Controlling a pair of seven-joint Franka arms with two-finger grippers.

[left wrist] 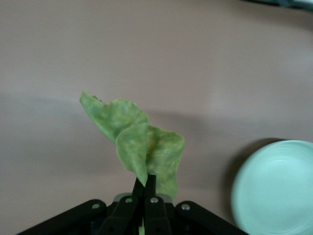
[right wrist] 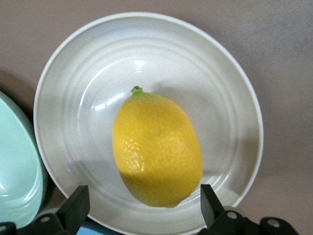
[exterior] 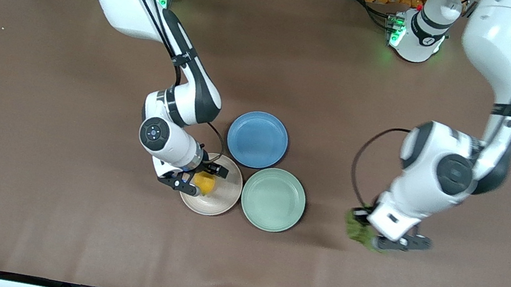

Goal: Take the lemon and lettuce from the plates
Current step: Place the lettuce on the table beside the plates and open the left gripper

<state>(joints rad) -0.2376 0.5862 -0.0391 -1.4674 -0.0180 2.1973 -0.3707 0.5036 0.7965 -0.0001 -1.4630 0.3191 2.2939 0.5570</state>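
The lemon lies on the beige-pink plate. My right gripper is open and low over that plate, one finger on each side of the lemon. In the right wrist view the lemon lies in the plate between the fingertips, with gaps on both sides. My left gripper is shut on the lettuce and holds it over bare table toward the left arm's end. The left wrist view shows the leaf hanging from the shut gripper. The mint green plate holds nothing.
A blue plate with nothing on it stands next to both plates, farther from the front camera. The three plates touch or nearly touch. The mint plate also shows in the left wrist view and the right wrist view.
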